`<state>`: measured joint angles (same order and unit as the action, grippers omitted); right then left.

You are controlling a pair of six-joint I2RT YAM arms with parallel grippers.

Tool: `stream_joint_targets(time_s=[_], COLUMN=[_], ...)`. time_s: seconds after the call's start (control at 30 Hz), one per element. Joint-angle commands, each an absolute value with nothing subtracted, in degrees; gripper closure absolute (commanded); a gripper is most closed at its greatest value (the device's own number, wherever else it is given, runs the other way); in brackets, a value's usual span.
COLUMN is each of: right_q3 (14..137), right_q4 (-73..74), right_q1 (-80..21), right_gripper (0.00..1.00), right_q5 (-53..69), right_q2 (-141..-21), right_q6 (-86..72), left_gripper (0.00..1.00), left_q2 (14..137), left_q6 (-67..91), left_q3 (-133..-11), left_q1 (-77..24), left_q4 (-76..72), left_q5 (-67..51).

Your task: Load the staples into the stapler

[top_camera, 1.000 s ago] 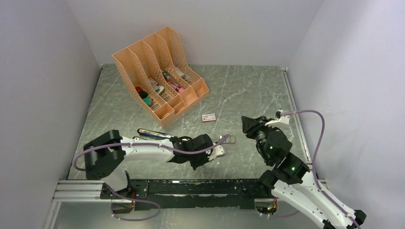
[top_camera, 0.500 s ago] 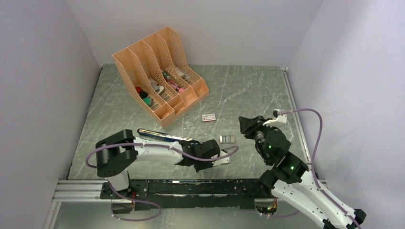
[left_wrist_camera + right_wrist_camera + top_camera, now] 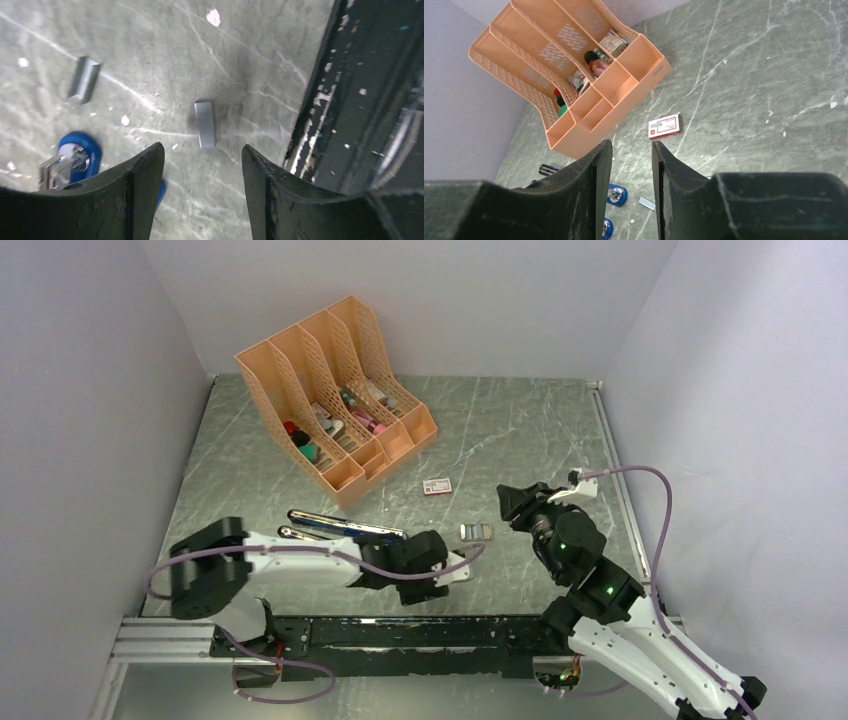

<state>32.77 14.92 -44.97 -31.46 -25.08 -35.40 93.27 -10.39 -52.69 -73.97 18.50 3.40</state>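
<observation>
The staples (image 3: 476,531) lie as a small silvery block on the table between the two grippers. In the left wrist view one loose staple strip (image 3: 205,131) lies just ahead of my left gripper (image 3: 202,146), and another strip (image 3: 83,79) lies farther off. My left gripper (image 3: 455,568) is open and holds nothing. The stapler (image 3: 345,525) lies opened out along the table, its blue end (image 3: 75,155) beside my left finger. My right gripper (image 3: 510,502) hovers right of the staples. Its jaws (image 3: 630,143) stand apart by a narrow gap, empty.
An orange file organizer (image 3: 335,390) with small items stands at the back left. A white-and-red box (image 3: 437,486) (image 3: 664,126) lies in front of it. The black rail (image 3: 370,100) of the table's near edge runs close to my left gripper.
My left gripper has opened. The staples still lie on the table. The right gripper has edged slightly left.
</observation>
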Motion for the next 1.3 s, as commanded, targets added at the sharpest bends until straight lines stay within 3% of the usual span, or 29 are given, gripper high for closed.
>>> stream_joint_targets(time_s=[0.0, 0.17, 0.23, 0.4, 0.57, 0.83, 1.27], right_q3=[32.3, 31.1, 31.8, 39.0, 44.4, 48.1, 49.0], right_q4=[15.7, 14.1, 12.7, 12.5, 13.7, 16.9, 17.2], right_q1=[-44.9, -44.8, -44.8, -44.6, -44.6, -44.3, -44.1], right_gripper=[0.61, 0.52, 0.48, 0.51, 0.60, 0.64, 0.66], right_q5=[-31.8, -27.2, -21.4, -1.1, 6.9, 10.5, 7.4], right_q2=[-25.5, -29.1, -36.5, -58.7, -71.6, -81.8, -87.7], right_q6=[-34.9, -30.9, -27.3, -15.3, -8.8, -2.4, -1.9], left_gripper=[0.35, 0.30, 0.26, 0.28, 0.29, 0.31, 0.32], left_q2=[81.0, 62.6, 57.3, 53.9, 53.5, 53.7, 54.3], left_q6=[-6.7, 0.2, 3.6, 5.4, 5.6, 5.2, 5.2], left_q3=[-50.5, -43.9, -41.5, -42.0, -41.3, -41.3, -41.5], left_q1=[-71.5, -58.3, -51.0, -41.1, -39.6, -39.0, -38.4], left_q4=[14.7, 6.5, 4.8, 7.9, 7.3, 7.7, 7.5], left_q5=[3.1, -4.9, -6.0, -10.3, -12.1, -12.8, -13.8])
